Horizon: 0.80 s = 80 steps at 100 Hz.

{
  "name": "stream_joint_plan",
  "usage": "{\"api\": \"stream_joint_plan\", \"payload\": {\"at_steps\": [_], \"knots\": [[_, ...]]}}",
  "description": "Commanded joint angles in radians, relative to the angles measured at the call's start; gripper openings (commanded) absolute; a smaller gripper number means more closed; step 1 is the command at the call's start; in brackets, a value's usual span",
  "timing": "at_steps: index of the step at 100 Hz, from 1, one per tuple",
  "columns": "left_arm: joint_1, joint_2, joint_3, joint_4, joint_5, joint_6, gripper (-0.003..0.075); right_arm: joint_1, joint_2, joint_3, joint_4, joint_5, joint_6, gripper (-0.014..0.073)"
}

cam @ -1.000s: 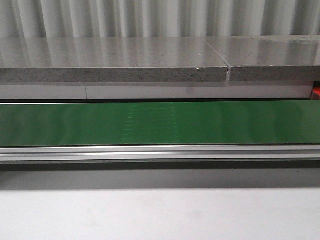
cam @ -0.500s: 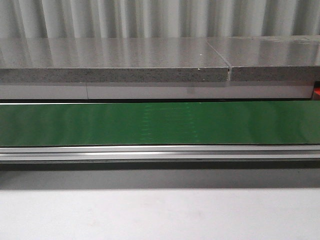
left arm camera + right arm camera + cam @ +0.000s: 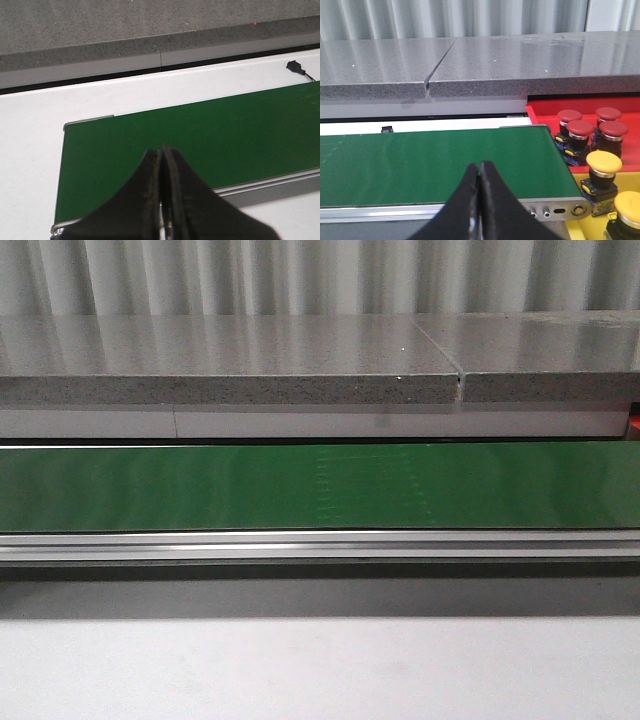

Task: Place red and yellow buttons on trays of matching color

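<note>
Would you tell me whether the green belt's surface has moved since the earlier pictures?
Yes: the belt runs right; its faint patch neared the ledge gap.

1. An industrial test cell or automation lab: a green conveyor belt (image 3: 320, 486) in an aluminium frame (image 3: 320, 545) runs across the white bench (image 3: 320, 670).
2. Grey speckled stone slabs (image 3: 230, 365) and corrugated metal wall panels (image 3: 300, 275) stand behind it.
3. Emergency-stop style red buttons (image 3: 581, 129) and yellow buttons (image 3: 604, 162) sit in trays at the belt's end.
</note>
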Motion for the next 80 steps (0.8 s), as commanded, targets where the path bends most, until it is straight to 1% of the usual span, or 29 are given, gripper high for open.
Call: {"api": "stream_joint_plan", "payload": {"at_steps": [1, 62, 78, 80], "knots": [[-0.009, 0.001, -0.027, -0.011, -0.066, -0.008, -0.002, -0.008, -0.022, -0.019, -0.009, -0.085, 0.002, -0.0071], [-0.007, 0.001, -0.027, -0.01, -0.066, -0.008, -0.002, -0.008, -0.022, -0.019, -0.009, -0.085, 0.002, -0.0071], [-0.004, -0.021, -0.024, -0.009, -0.101, -0.009, -0.002, -0.008, -0.022, -0.019, -0.009, -0.085, 0.002, -0.0071], [-0.004, -0.026, -0.021, -0.004, -0.112, -0.027, -0.002, -0.008, -0.022, -0.019, -0.009, -0.085, 0.002, -0.0071]]}}
